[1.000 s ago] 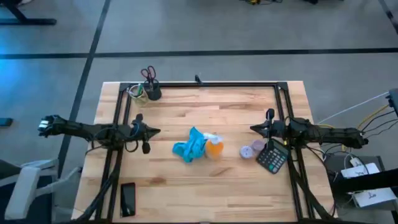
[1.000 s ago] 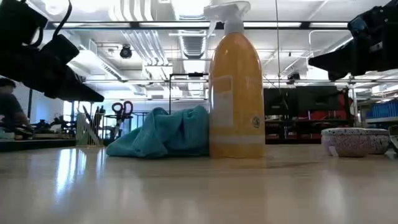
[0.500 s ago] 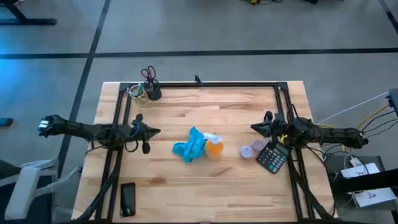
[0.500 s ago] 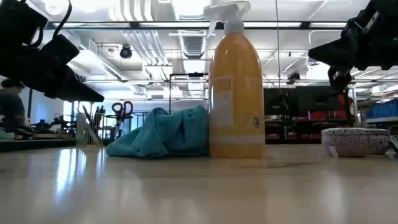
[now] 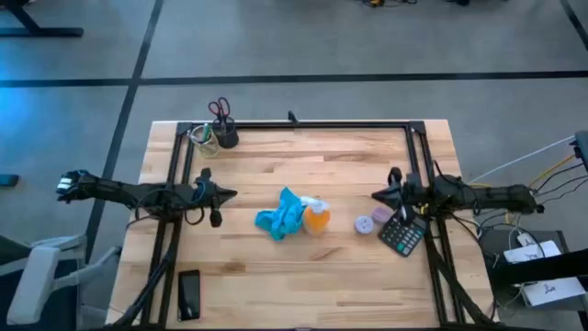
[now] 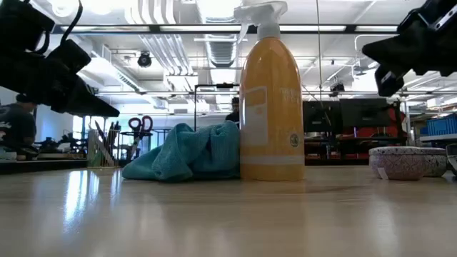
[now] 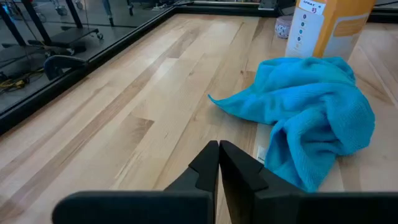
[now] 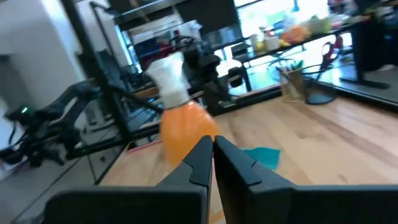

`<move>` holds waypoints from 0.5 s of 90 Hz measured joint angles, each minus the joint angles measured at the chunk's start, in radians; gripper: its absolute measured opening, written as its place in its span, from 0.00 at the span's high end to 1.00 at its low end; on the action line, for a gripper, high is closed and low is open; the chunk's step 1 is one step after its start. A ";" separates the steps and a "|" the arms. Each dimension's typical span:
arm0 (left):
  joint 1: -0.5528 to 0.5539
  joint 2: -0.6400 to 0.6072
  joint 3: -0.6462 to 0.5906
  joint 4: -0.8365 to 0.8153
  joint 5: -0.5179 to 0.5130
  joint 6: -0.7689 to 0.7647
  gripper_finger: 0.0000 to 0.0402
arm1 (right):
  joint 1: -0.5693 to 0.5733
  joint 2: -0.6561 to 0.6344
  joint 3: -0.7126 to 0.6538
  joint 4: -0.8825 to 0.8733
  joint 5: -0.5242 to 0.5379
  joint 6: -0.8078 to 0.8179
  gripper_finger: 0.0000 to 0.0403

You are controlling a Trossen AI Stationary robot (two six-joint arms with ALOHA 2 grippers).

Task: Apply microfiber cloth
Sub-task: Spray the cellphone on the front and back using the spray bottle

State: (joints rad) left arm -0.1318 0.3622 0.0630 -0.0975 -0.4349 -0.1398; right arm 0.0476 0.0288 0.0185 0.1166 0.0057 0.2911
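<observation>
You see the microfiber cloth [image 5: 279, 217] crumpled beside the spray bottle [image 5: 317, 218]; your left gripper [image 5: 231, 193] and right gripper [image 5: 375, 193] hover apart, fingers closed, empty.

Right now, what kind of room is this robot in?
Probably a robot lab or workshop. Two robot arms on a metal frame flank a wooden table, and behind it are shelves and ceiling pipes.
</observation>
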 joint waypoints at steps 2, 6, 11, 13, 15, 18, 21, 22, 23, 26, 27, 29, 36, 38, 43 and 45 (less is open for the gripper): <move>0.000 0.000 0.000 0.000 0.000 0.000 1.00 | 0.012 0.000 0.000 0.004 0.015 -0.003 1.00; 0.000 0.000 0.000 0.000 0.000 0.000 1.00 | 0.034 0.000 -0.001 0.013 0.039 -0.012 1.00; 0.000 0.000 0.000 0.000 0.000 0.000 1.00 | 0.058 0.000 -0.001 0.021 0.052 -0.022 1.00; 0.000 0.000 0.000 0.000 0.000 0.000 1.00 | 0.068 0.000 -0.001 0.022 0.056 -0.023 1.00; 0.000 0.000 0.000 0.000 0.000 0.000 1.00 | 0.077 0.000 -0.001 0.020 0.055 -0.022 1.00; 0.000 0.000 0.000 0.000 0.000 0.000 1.00 | 0.092 0.000 -0.002 0.014 0.057 -0.016 1.00; 0.000 0.000 0.000 0.000 0.000 0.000 1.00 | 0.107 0.000 -0.006 0.007 0.058 -0.002 1.00; 0.000 0.000 0.000 0.000 0.000 0.000 1.00 | 0.112 0.000 -0.006 0.002 0.061 0.003 1.00; 0.000 0.000 0.000 0.000 0.000 0.000 1.00 | 0.118 0.000 -0.006 -0.002 0.066 0.006 1.00; 0.000 0.000 0.000 0.000 0.000 0.000 1.00 | 0.133 0.003 -0.006 -0.008 0.087 0.011 1.00; 0.000 0.000 0.000 0.000 0.000 0.000 1.00 | 0.139 0.005 -0.006 -0.007 0.096 0.011 1.00; 0.000 0.000 0.000 0.000 0.000 0.000 1.00 | 0.149 0.010 -0.006 -0.003 0.116 0.012 1.00; 0.000 0.000 0.000 0.000 0.000 0.000 1.00 | 0.179 0.030 -0.006 0.030 0.180 0.012 1.00; 0.000 0.000 0.000 0.000 0.000 0.000 1.00 | 0.186 0.036 -0.006 0.054 0.191 0.009 1.00; 0.000 0.000 0.000 0.000 0.000 0.000 1.00 | 0.202 0.058 -0.006 0.116 0.202 -0.004 1.00; 0.000 0.000 0.000 0.000 0.000 0.000 1.00 | 0.206 0.070 -0.006 0.137 0.205 -0.013 1.00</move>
State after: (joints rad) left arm -0.1318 0.3622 0.0631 -0.0975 -0.4351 -0.1398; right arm 0.2534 0.0992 0.0120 0.2536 0.2103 0.2781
